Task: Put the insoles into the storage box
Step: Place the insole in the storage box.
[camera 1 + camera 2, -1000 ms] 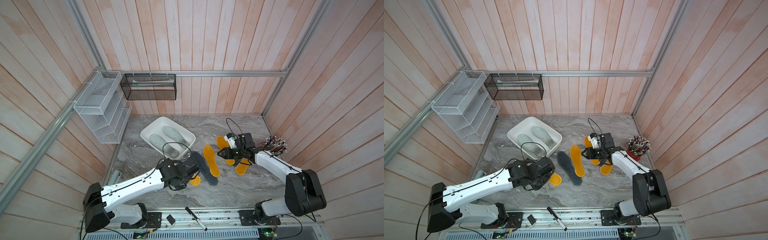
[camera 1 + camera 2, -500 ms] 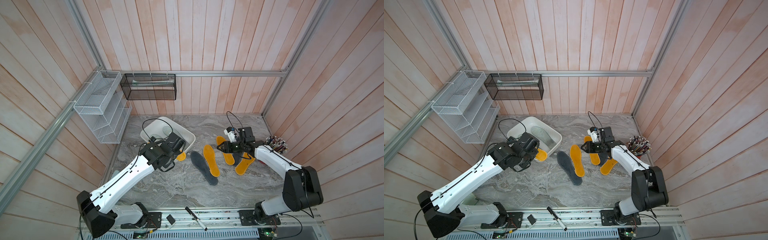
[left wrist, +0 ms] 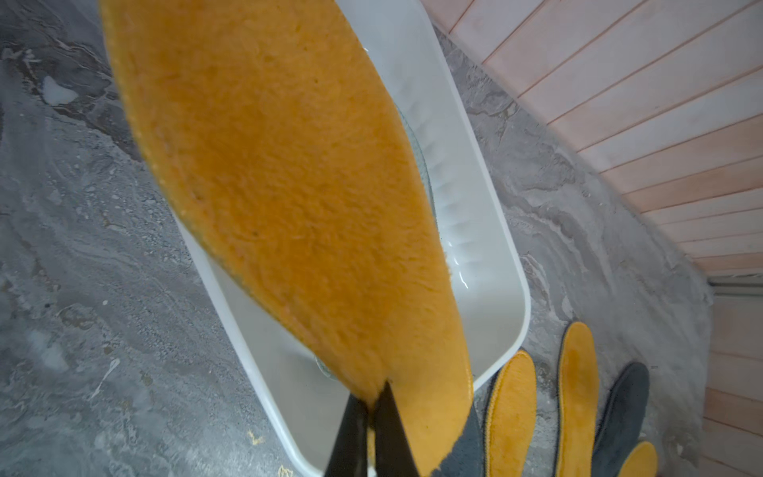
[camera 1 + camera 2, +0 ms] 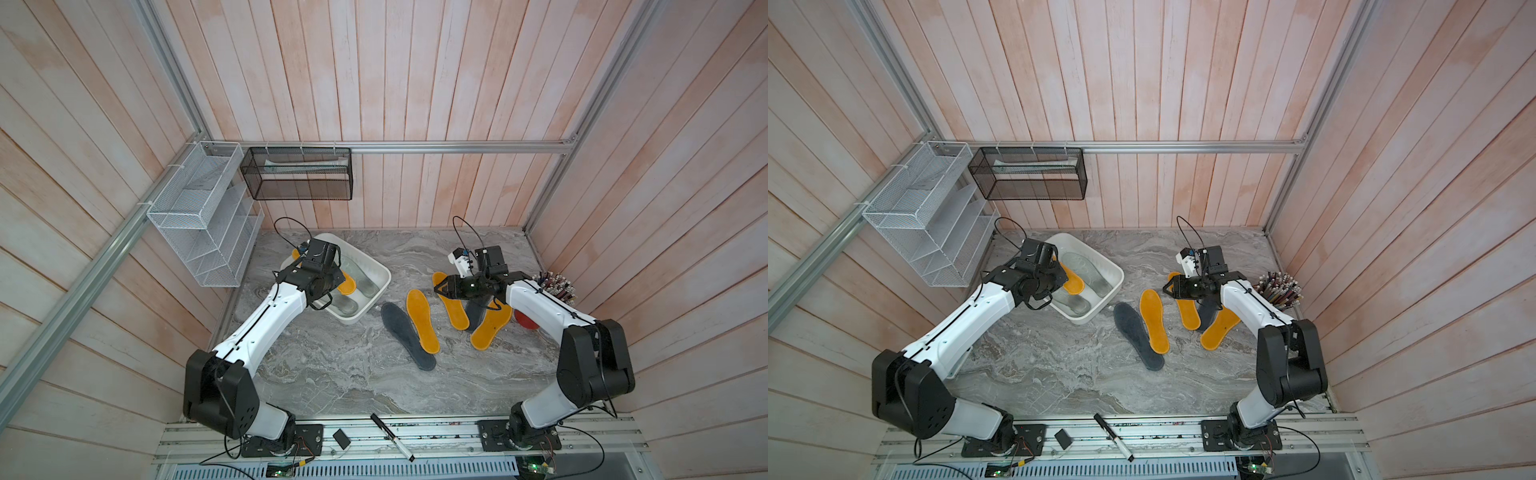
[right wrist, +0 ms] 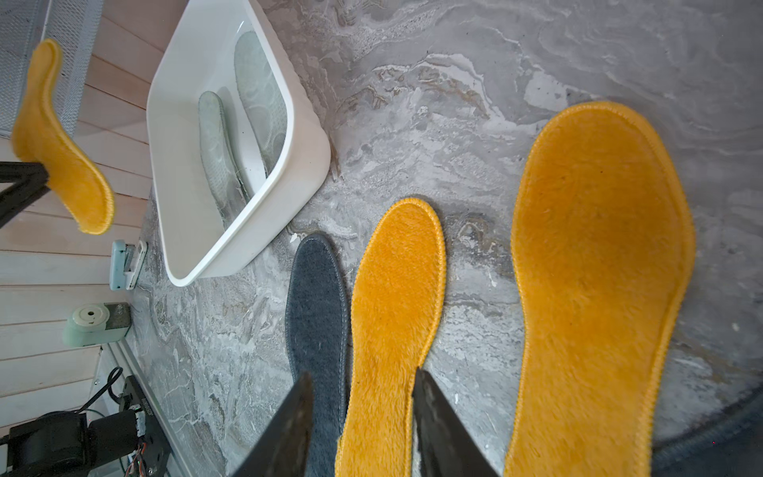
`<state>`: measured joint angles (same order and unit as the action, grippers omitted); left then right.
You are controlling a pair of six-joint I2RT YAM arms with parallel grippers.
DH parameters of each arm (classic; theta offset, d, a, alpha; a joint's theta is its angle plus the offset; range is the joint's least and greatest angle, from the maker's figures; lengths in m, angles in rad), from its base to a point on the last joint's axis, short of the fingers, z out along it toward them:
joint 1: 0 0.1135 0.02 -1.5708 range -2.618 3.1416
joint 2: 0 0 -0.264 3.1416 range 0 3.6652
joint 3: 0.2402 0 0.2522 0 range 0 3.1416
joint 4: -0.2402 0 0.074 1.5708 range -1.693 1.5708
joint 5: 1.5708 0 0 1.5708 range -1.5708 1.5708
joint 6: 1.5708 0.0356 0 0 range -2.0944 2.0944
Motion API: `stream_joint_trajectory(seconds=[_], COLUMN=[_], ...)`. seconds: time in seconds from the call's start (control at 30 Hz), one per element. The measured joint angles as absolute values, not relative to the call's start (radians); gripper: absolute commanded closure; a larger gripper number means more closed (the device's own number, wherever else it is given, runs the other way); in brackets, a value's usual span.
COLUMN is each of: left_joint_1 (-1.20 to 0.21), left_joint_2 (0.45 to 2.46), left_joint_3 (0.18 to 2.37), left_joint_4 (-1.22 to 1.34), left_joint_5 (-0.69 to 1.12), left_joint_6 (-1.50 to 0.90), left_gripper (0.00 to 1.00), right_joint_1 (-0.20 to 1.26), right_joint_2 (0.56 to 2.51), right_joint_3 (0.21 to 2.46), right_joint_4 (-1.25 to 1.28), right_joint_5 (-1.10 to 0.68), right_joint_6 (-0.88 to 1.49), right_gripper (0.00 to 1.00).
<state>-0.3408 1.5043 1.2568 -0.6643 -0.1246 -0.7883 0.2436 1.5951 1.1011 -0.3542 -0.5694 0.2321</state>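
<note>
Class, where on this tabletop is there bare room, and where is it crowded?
Bare: the marble between the dark grey insole and front rail; the far patch between storage box and right arm. Crowded: orange insoles beside the pencil cup.

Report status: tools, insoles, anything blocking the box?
Left tool shut on orange insole, over the box. Right tool open above second orange insole on the table. Two pale insoles boxed; nothing blocking.

No lettering, label, brand or number can be read anywhere. The small pale green plastic device (image 5: 97, 324) by the wall carries a little panel, too blurred to read.
</note>
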Motion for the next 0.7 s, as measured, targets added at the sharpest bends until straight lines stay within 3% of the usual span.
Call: stream_joint_trajectory(seconds=[0.3,0.7], left_joint_1=[-0.264,-0.219], left_joint_2=[1.563,1.672], left_joint_3=[1.171,1.153], left_joint_4=[-0.489,-0.441], left_joint_5=[0.009,0.075], left_joint_6=[-0.669,-0.637], left_gripper=[1.00,1.00], right_joint_1=[0.226,0.223], right_joint_2=[1.663,1.752], right_joint_3=[1.158,1.253], right_joint_4=[-0.365,-0.384], right_joint_5=[-0.567,-0.566], right_joint_6=[0.233,0.233], right_gripper=[0.58,0.58])
